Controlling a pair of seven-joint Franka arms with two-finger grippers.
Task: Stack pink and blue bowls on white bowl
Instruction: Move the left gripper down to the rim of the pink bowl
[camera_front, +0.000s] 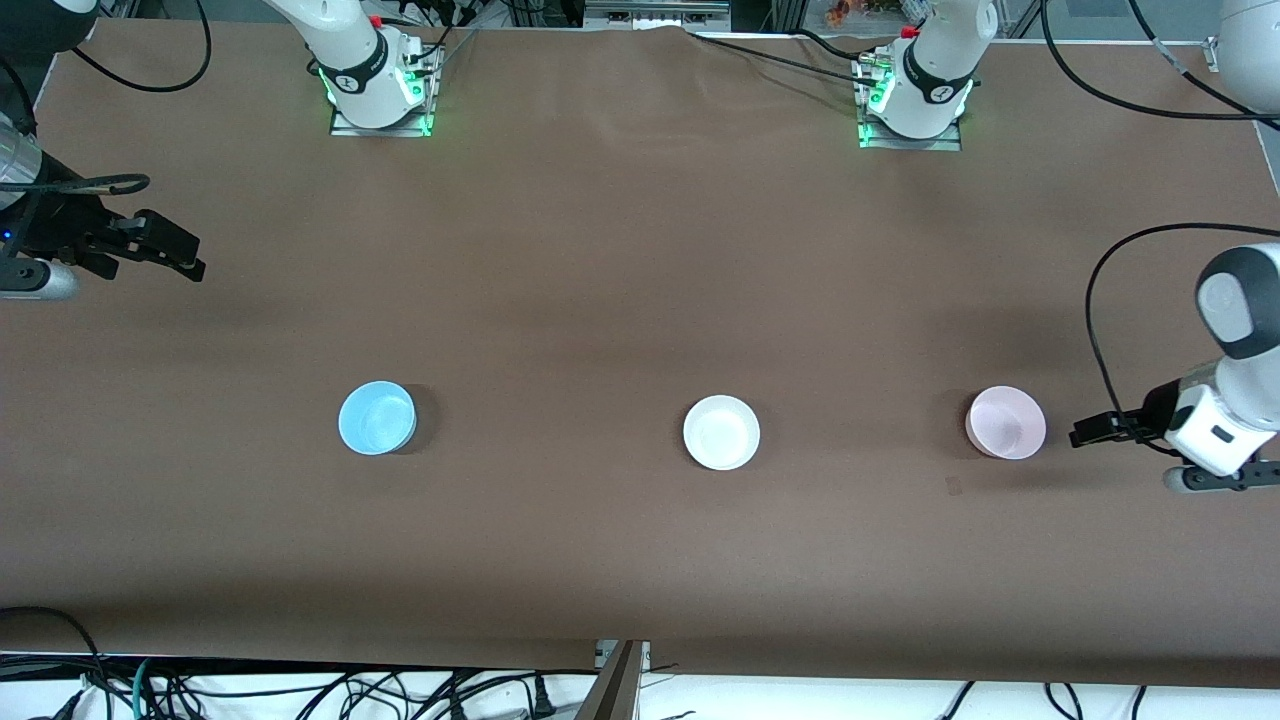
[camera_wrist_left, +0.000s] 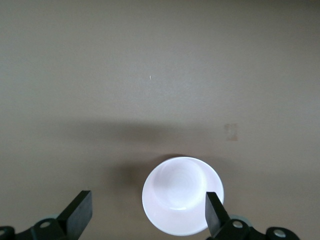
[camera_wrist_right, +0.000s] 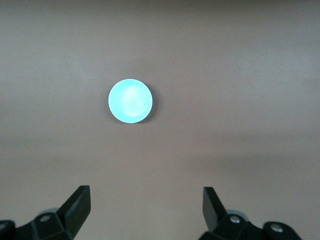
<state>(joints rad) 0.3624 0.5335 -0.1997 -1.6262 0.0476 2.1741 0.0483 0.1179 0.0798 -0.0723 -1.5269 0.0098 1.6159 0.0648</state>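
Three bowls stand in a row on the brown table. The light blue bowl (camera_front: 377, 417) is toward the right arm's end, the white bowl (camera_front: 721, 432) is in the middle, and the pale pink bowl (camera_front: 1006, 422) is toward the left arm's end. My left gripper (camera_front: 1082, 434) hangs open and empty just beside the pink bowl. In the left wrist view the pink bowl (camera_wrist_left: 182, 195) lies close under the open gripper (camera_wrist_left: 147, 215), by one finger. My right gripper (camera_front: 190, 258) is open and empty over bare table at the right arm's end. The blue bowl (camera_wrist_right: 130, 101) shows well away from it (camera_wrist_right: 145, 207).
The two arm bases (camera_front: 378, 95) (camera_front: 912, 105) stand along the table's back edge. Black cables (camera_front: 1100, 300) loop near the left arm. A small dark mark (camera_front: 953, 485) is on the cloth near the pink bowl. The table's front edge (camera_front: 640, 655) has cables below it.
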